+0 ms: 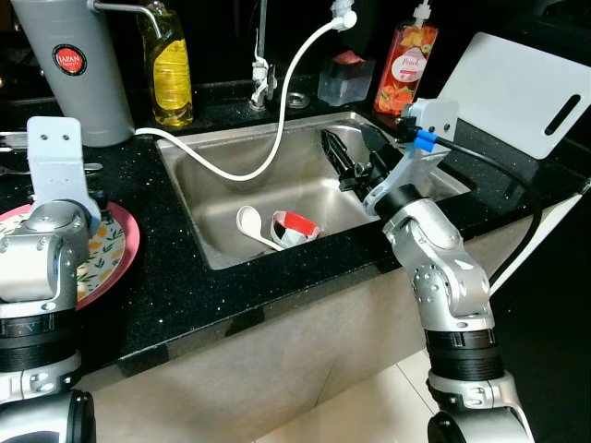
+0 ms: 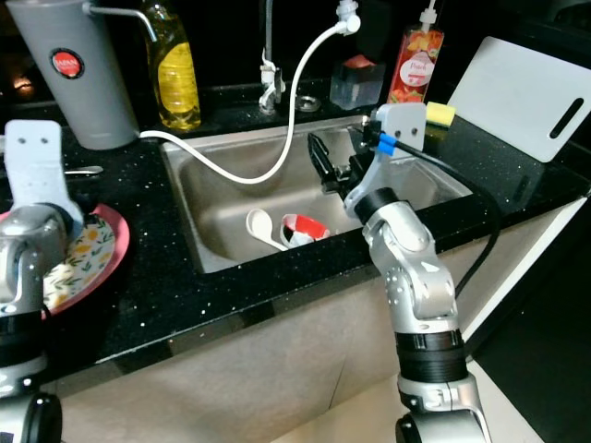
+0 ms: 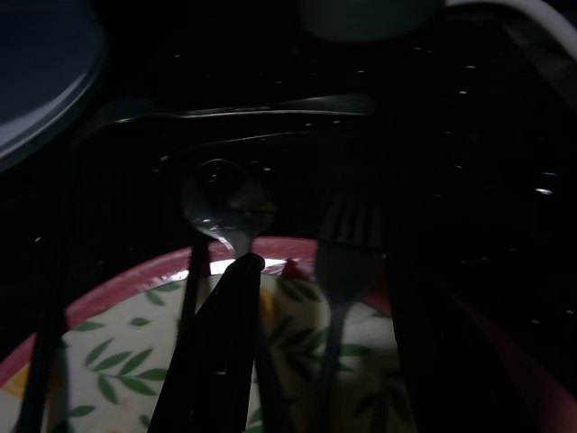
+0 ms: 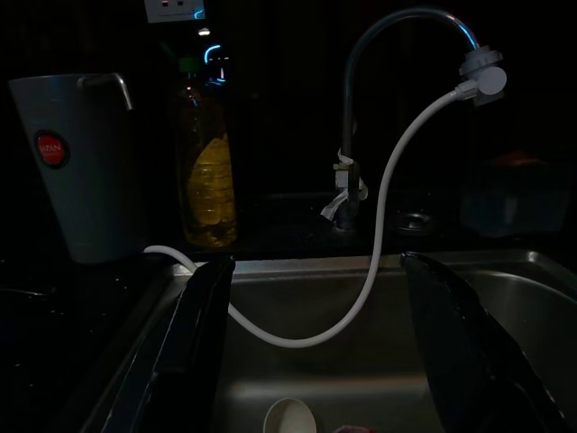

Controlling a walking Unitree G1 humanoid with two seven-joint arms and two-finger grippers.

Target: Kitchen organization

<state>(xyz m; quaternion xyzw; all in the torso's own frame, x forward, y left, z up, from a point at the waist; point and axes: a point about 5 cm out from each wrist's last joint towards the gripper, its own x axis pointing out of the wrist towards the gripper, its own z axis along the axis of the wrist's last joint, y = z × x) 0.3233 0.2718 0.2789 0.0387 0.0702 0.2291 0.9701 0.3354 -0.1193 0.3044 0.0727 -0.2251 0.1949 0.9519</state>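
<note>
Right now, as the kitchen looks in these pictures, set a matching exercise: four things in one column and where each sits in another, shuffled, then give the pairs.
Things:
1. white spoon
2. floral plate
3. white cutting board
4. yellow bottle

Places:
A. leaning behind the counter's right end
B. on the counter left of the sink
C. inside the sink basin
D. standing behind the sink's left corner

Pairs: 1-C, 2-B, 3-A, 4-D

Home kitchen: steel sink (image 1: 222, 245), faucet (image 4: 379, 54).

Right pincer (image 2: 331, 164) hangs open above the sink (image 2: 199, 198)
</note>
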